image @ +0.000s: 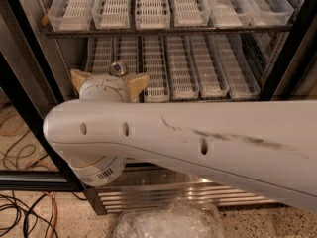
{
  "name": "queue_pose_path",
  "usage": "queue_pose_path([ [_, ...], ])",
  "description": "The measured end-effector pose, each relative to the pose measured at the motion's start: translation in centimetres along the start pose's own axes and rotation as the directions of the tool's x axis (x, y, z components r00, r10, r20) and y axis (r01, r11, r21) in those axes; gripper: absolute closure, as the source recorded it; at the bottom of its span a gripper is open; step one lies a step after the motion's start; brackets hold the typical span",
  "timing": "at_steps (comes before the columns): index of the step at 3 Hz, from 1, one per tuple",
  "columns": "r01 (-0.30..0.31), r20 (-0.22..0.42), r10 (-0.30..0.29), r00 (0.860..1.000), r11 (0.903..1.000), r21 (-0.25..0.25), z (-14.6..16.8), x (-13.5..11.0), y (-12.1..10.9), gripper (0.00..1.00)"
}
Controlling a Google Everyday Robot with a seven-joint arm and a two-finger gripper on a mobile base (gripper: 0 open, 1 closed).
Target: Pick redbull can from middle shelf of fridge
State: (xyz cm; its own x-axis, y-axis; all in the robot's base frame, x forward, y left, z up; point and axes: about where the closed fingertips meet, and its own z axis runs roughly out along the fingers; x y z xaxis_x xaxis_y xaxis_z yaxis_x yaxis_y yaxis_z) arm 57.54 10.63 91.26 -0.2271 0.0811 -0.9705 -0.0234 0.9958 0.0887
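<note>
We see our gripper (110,77) inside the fridge (173,188) at the middle shelf (208,76), fingers spread wide apart. The redbull can (118,68) stands upright between them.

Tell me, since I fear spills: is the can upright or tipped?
Upright: the can shows its round top and tab facing up, just beyond the gripper.
</note>
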Motion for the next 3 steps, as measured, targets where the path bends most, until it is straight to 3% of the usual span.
queue_pose_path([
  [2, -0.046, 0.030, 0.046, 0.998, 0.9989, 0.003, 0.5, 2.7, 1.6, 0.00],
  [3, -0.033, 0.079, 0.030, 0.996, 0.9989, 0.034, 1.0, 4.4, 2.4, 0.00],
])
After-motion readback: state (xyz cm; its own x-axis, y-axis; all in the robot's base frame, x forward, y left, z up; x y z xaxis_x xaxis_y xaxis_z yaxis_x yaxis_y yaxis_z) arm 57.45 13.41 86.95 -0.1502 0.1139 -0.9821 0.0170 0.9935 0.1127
